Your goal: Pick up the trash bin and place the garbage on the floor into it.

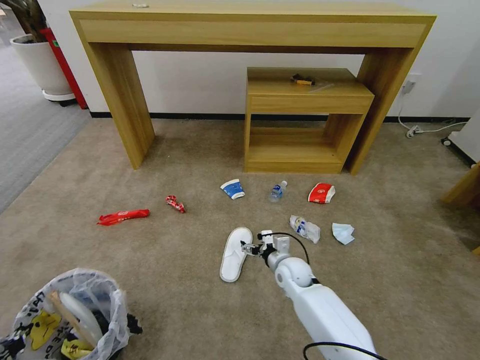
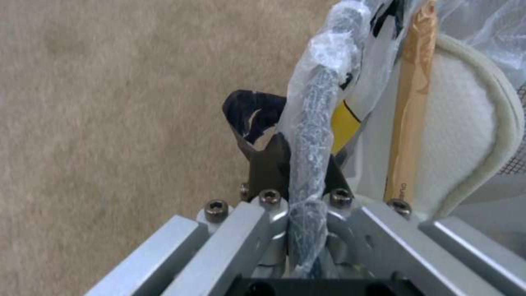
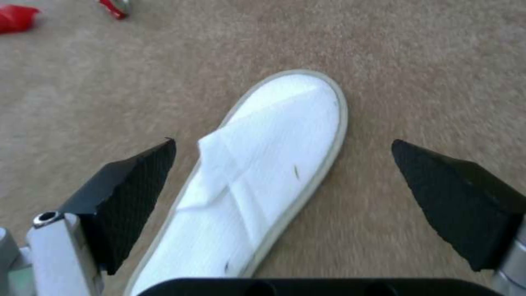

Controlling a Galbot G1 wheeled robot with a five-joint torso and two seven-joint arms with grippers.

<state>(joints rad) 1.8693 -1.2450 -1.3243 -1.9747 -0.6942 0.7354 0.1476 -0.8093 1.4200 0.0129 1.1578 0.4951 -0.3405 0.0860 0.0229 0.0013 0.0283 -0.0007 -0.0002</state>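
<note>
The trash bin (image 1: 70, 315), lined with a clear bag printed black and yellow, hangs at the lower left. My left gripper (image 2: 307, 164) is shut on its bagged rim (image 2: 315, 123). Inside it lie a white slipper (image 2: 466, 135) and a wooden stick (image 2: 414, 102). My right gripper (image 3: 283, 143) is open, its black fingers on either side of a second white slipper (image 3: 263, 181) lying on the beige floor (image 1: 150, 260). More garbage lies beyond: a red wrapper (image 1: 123, 216), a crumpled red wrapper (image 1: 175, 203), a paper cup (image 1: 233, 189), a small bottle (image 1: 276, 191), a red-white carton (image 1: 321, 193), a crumpled wrapper (image 1: 304, 228) and a pale blue mask (image 1: 343, 233).
A large wooden table (image 1: 250, 25) stands against the wall, with a low wooden shelf unit (image 1: 305, 95) under it carrying a black-orange tool (image 1: 302, 79). A white plant pot (image 1: 40, 65) and a red box (image 1: 65, 65) stand far left on grey carpet (image 1: 30, 130). A white cable (image 1: 425, 130) lies far right.
</note>
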